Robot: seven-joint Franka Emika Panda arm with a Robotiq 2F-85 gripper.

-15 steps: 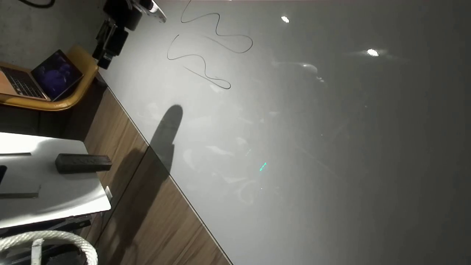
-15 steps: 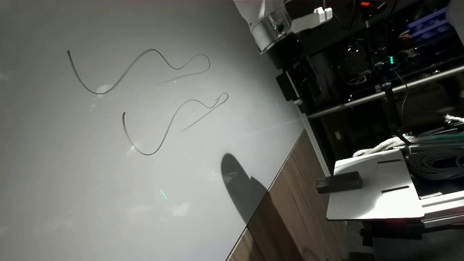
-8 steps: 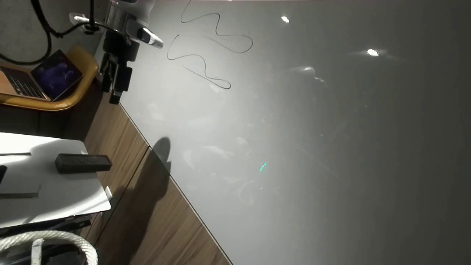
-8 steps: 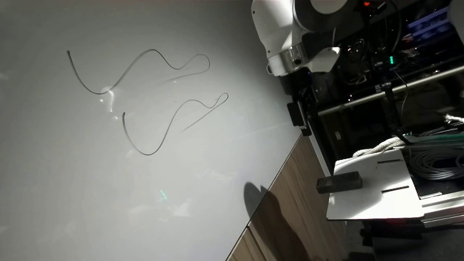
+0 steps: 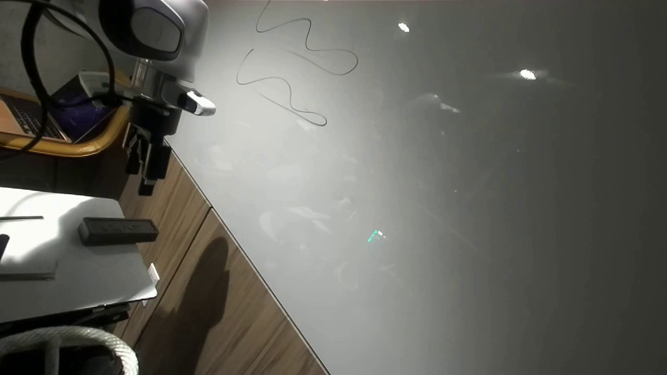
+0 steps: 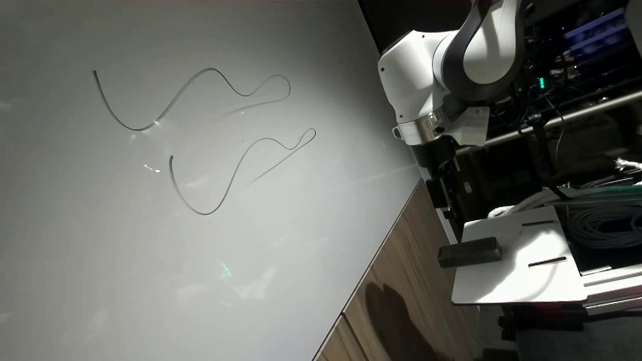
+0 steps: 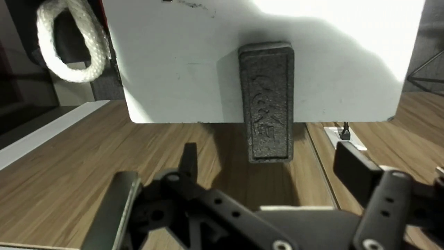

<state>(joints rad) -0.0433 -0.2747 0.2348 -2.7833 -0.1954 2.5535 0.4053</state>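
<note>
While the black two-fingered end effector [image 7: 267, 151] gapes wide, the dark-grey embossed oblong block [image 7: 267, 104] lies at its twelve o'clock (wrist view).

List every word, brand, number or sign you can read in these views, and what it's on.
No text can be read for certain.
Dark block: lettering on its face, too unclear to read.
Laptop keyboard: any labels too small to read.
Green lights: too small and blurred to tell whether they form digits.
</note>
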